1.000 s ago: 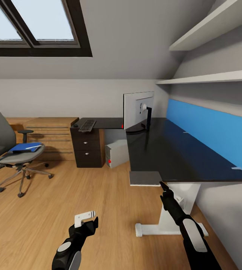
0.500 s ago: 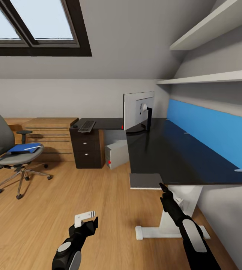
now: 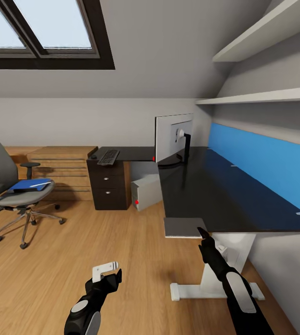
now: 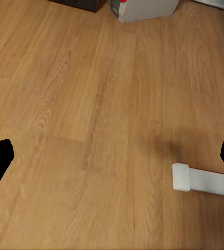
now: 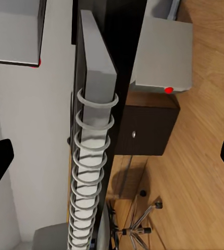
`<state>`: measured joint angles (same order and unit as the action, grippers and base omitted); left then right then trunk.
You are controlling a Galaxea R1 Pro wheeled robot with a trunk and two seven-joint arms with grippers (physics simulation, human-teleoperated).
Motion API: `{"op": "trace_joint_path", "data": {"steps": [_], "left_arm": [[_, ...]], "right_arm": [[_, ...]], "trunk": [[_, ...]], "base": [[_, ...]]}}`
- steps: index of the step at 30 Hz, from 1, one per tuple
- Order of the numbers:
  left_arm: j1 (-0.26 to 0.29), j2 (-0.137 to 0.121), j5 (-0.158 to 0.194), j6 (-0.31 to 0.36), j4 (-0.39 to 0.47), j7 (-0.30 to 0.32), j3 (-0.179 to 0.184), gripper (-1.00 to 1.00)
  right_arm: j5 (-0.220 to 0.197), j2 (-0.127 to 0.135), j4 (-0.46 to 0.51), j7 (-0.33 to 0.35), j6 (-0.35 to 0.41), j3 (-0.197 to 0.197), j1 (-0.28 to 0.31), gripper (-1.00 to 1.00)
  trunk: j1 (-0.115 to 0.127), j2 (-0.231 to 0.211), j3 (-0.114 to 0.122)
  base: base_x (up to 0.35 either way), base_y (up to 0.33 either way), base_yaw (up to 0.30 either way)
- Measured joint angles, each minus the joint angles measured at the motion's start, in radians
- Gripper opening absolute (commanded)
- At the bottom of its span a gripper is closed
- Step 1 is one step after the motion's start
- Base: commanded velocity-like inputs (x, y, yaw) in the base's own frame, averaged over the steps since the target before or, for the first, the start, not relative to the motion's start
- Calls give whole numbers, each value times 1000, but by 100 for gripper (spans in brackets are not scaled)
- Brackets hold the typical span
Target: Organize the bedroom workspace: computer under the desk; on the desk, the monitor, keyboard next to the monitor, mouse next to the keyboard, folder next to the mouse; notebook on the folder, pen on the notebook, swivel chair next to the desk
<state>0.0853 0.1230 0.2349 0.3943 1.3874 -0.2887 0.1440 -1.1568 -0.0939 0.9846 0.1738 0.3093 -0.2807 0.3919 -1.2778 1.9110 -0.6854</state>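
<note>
My right gripper (image 3: 201, 231) hovers just below the desk (image 3: 205, 190) edge, beside the spiral notebook (image 3: 183, 228); both grippers are spread wide and empty, the left gripper (image 3: 106, 270) low over bare floor. Beyond my right gripper, the computer (image 3: 146, 191) sits under the desk, with the monitor (image 3: 173, 137) and keyboard (image 3: 108, 156) on top. Far off past the left one, the folder (image 3: 29, 184) lies on the swivel chair (image 3: 10, 186): I judge most steps remain.

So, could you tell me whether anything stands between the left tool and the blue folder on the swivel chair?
Nothing visible does. Bare wood floor lies between the left tool and the swivel chair, and the folder lies uncovered on its seat. The chair's near armrest rises beside the folder.
</note>
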Motion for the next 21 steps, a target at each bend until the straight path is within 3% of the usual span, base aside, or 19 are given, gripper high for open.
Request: {"op": "trace_joint_path", "data": {"steps": [17, 21], "left_arm": [[0, 0, 1, 0, 0, 0, 0, 100], [0, 0, 0, 0, 0, 0, 0, 100]], "right_arm": [[0, 0, 1, 0, 0, 0, 0, 100], [0, 0, 1, -1, 0, 0, 0, 100]], "trunk": [[0, 0, 0], [15, -28, 12]], "base": [[1, 1, 0], [0, 0, 0]]}}
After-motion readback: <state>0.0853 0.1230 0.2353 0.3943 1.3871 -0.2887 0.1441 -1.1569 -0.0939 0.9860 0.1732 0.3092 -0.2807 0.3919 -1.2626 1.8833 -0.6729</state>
